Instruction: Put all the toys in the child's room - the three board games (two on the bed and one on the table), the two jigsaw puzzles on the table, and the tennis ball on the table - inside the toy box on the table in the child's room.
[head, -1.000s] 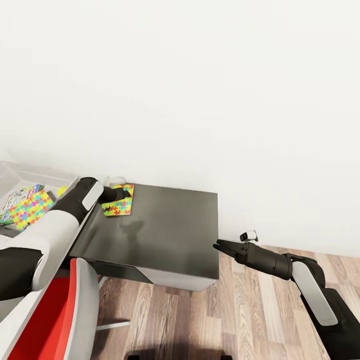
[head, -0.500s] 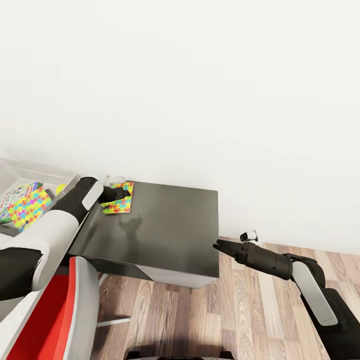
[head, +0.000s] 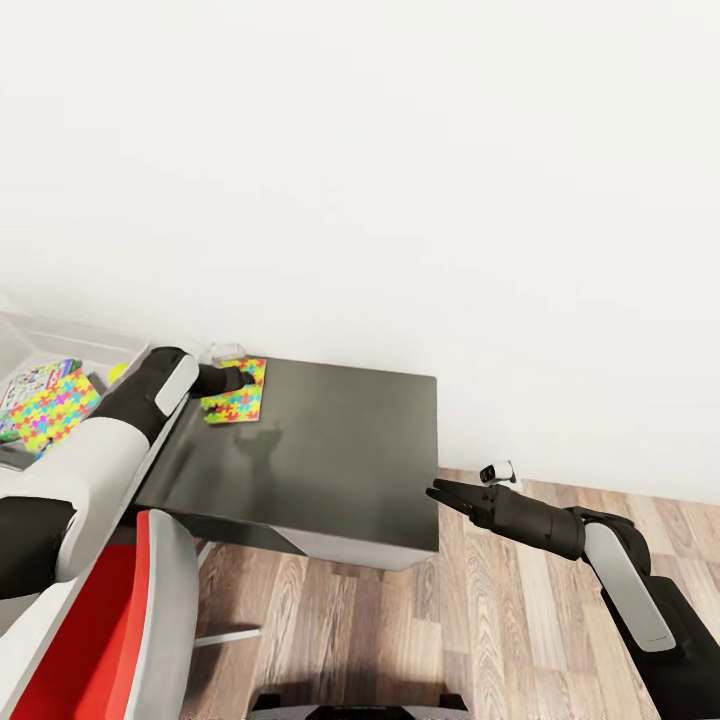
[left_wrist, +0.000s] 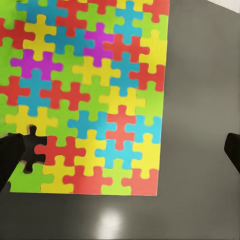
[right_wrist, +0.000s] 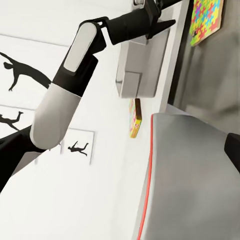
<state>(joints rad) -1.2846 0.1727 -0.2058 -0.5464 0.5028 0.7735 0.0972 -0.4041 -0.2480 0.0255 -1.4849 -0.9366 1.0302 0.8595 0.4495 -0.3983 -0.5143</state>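
Note:
A multicoloured jigsaw puzzle (head: 240, 400) (left_wrist: 90, 95) lies flat at the back left corner of the dark table (head: 340, 450). My left gripper (head: 245, 380) (left_wrist: 120, 155) hovers open just above it; one fingertip (left_wrist: 10, 160) overlaps the sheet's corner, the other is over bare tabletop. The pale grey toy box (head: 70, 335) at the far left holds a second jigsaw puzzle (head: 50, 412) and a board game (head: 30, 380). My right gripper (head: 437, 490) is open, off the table's right front corner, holding nothing. The bed is out of view.
A red and grey chair (head: 130, 620) stands close under my left arm at the table's front left. A white wall rises right behind the table. Wood-plank floor (head: 420, 630) lies in front and to the right.
The whole view has shifted slightly, so the table and toy box sit higher in the picture. My left gripper has drawn back a little to the left over the puzzle. The right arm is unmoved.

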